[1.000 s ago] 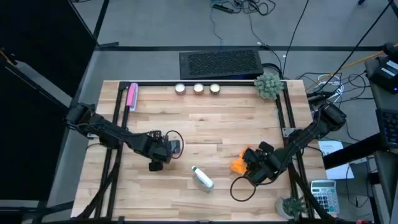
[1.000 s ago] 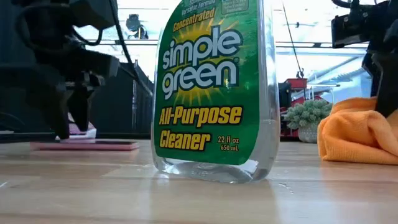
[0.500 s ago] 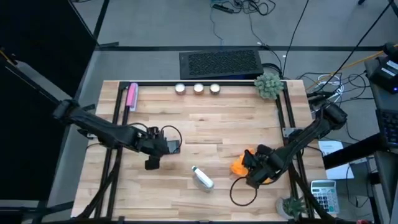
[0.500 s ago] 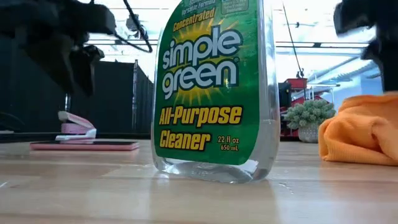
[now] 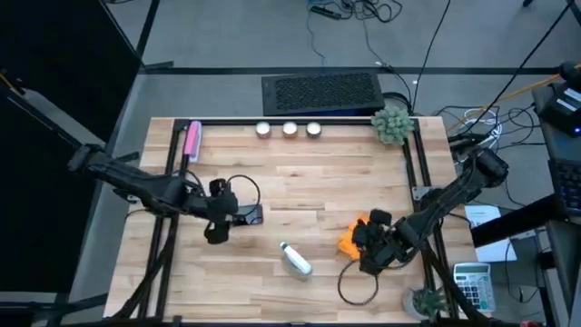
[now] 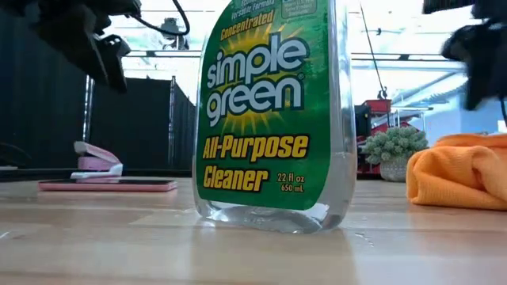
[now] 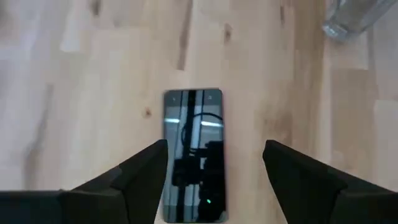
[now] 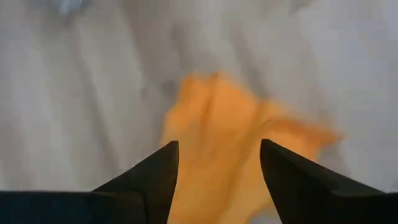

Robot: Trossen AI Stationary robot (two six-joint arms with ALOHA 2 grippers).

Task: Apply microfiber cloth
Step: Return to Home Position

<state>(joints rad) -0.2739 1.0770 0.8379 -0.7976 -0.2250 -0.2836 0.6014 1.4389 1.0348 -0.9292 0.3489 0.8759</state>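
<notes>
The wiping looks finished: the cloth (image 5: 349,242) lies loose on the counter (image 5: 318,182), while the left tool (image 7: 214,147) and the right tool (image 8: 219,144) are both apart and empty.

Low view: spray bottle (image 6: 273,119) top cut off; microfiber cloth (image 6: 458,172) cropped at picture's right edge.

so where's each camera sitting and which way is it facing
High: above the table, straight down; left arm, right arm, phone, bottle, cloth.
Low: at tabletop height, level across into the room; bottle up close, arms dark at the top corners.
Left wrist: down past the open left gripper onto the phone.
Right wrist: down past the open right gripper onto the cloth.
Shared: high and low both show bottle and cloth.
</notes>
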